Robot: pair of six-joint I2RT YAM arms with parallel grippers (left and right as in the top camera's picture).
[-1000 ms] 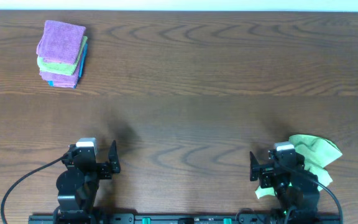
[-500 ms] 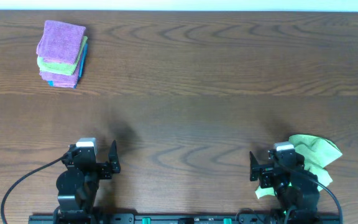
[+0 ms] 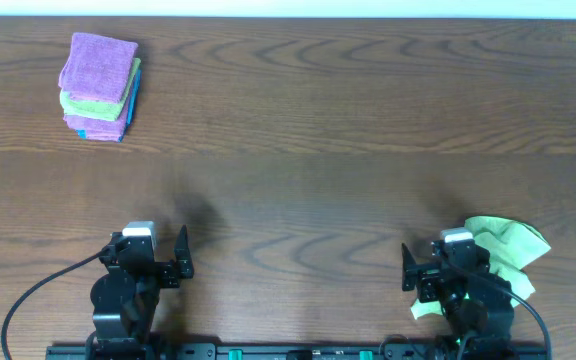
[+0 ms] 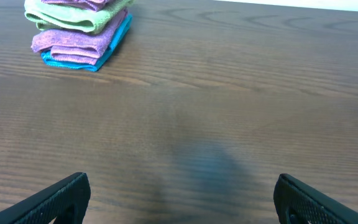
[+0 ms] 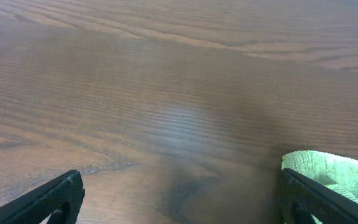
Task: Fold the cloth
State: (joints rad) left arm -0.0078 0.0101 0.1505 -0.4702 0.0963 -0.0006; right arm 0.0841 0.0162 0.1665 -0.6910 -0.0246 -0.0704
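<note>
A crumpled light green cloth (image 3: 508, 250) lies at the near right of the wooden table, partly under the right arm; its edge also shows in the right wrist view (image 5: 334, 174). My right gripper (image 5: 179, 199) is open and empty, low over bare wood, with the cloth beside its right finger. My left gripper (image 4: 179, 199) is open and empty at the near left, over bare wood. In the overhead view both arms rest at the front edge, left (image 3: 153, 258) and right (image 3: 438, 268).
A stack of folded cloths (image 3: 100, 86), purple, green and blue, sits at the far left corner; it also shows in the left wrist view (image 4: 79, 31). Wood-grain table (image 3: 298, 150) spans the view.
</note>
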